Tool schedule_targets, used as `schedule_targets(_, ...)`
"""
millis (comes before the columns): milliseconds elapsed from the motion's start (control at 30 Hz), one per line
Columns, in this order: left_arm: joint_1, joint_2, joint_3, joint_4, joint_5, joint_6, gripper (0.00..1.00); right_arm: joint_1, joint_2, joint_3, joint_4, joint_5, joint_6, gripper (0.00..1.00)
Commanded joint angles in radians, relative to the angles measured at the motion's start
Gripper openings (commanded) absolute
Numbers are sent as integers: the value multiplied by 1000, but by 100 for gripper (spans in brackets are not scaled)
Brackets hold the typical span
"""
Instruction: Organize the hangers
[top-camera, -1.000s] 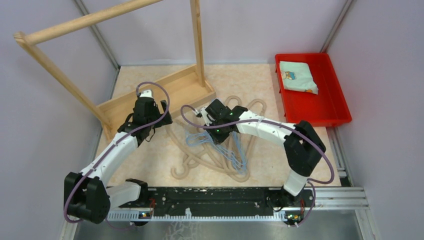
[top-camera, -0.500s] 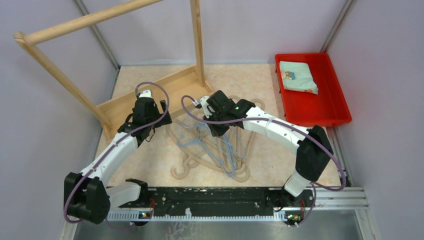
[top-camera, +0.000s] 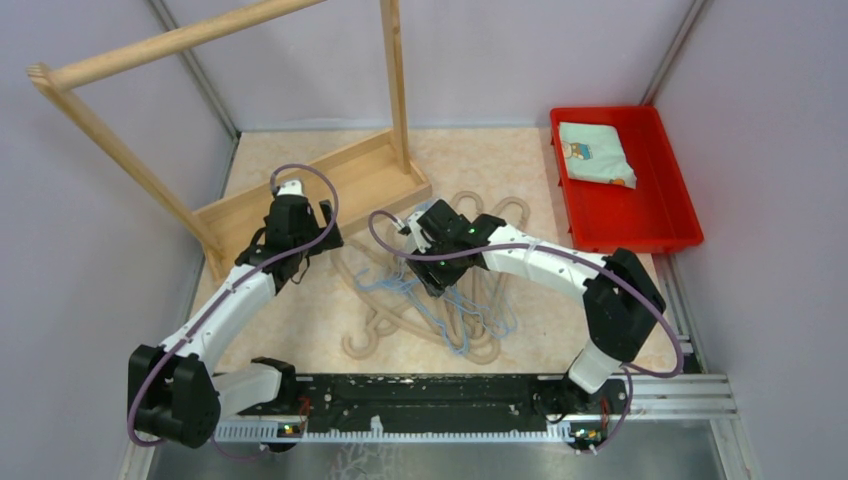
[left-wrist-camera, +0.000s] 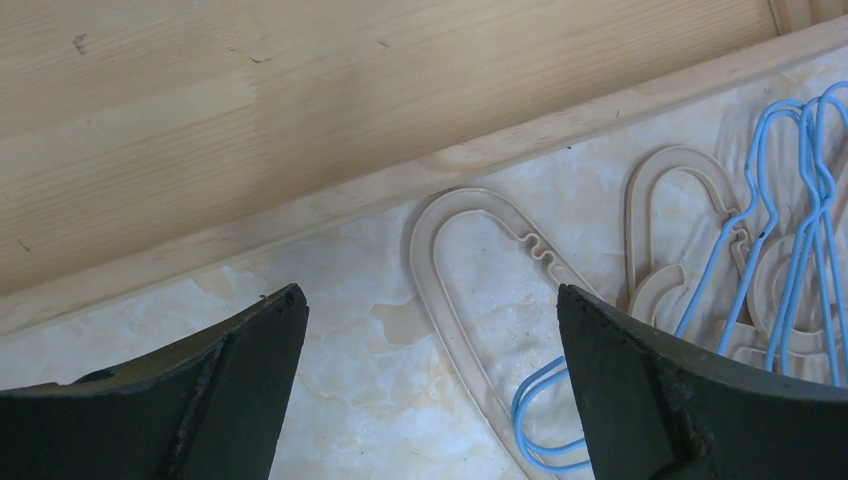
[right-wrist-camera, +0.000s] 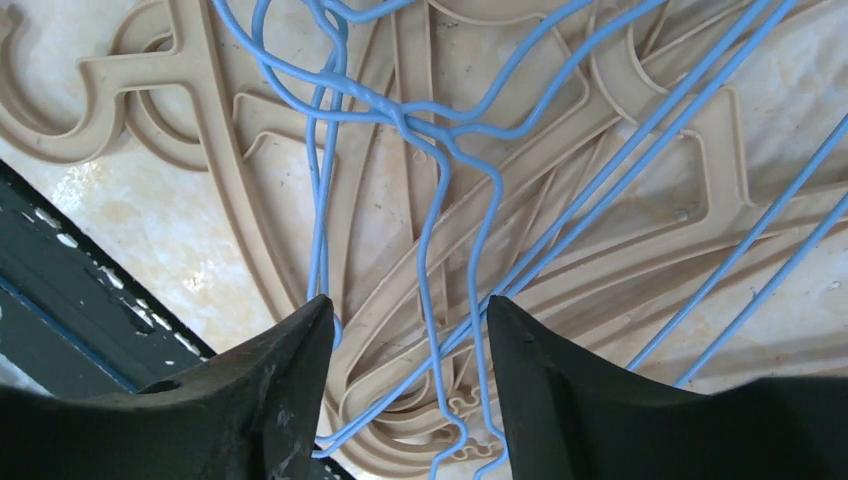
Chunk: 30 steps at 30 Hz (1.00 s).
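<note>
Left gripper (top-camera: 300, 248), seen from the overhead camera, hangs over the table (top-camera: 300, 330) right by the near edge of the wooden rack's base (top-camera: 330, 190). It's well clear of the pile and has nothing in it. The right gripper (top-camera: 430, 272) is down over the hangers (top-camera: 440, 310), which lie in a tangled heap in the middle of the table. Thin blue wire hangers (top-camera: 455, 320) are on top and thick beige hangers (top-camera: 375, 335) are underneath, hooks pointing all over the place. Over on the right there's a red bin (top-camera: 665, 228) with a folded cloth (top-camera: 595, 150) inside.

Left wrist camera: the left gripper (left-wrist-camera: 428, 300) has its jaws spread wide, totally released, nothing between the fingers (left-wrist-camera: 250, 370) but tabletop, the tip of a blue wire loop and the rounded end of one beige hanger (left-wrist-camera: 520, 235) lying flat just under the gap. The rack's base (left-wrist-camera: 300, 100) fills the top of the view, and the blue wires sit off to the right.

Right wrist camera: the right gripper (right-wrist-camera: 408, 305) is parted too. A couple of blue wire strands run down through the gap between its fingers (right-wrist-camera: 290, 380), but the pads aren't squeezed on them, so I'd call it let go. Beige hangers are stacked crisscross beneath, flat on the table.
</note>
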Motion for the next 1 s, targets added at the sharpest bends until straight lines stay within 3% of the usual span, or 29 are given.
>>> schedule_targets(0,3,-19,-19,13,-17,-7,100,4,-17,65,49,24,1,60)
schedule_targets(433,4,5,-12,24,-30,19,100,-12,175,123,118,-5,23,55)
schedule_targets(967,5,14,-28,28,-32,26,100,-59,195,41,161,19,45,50)
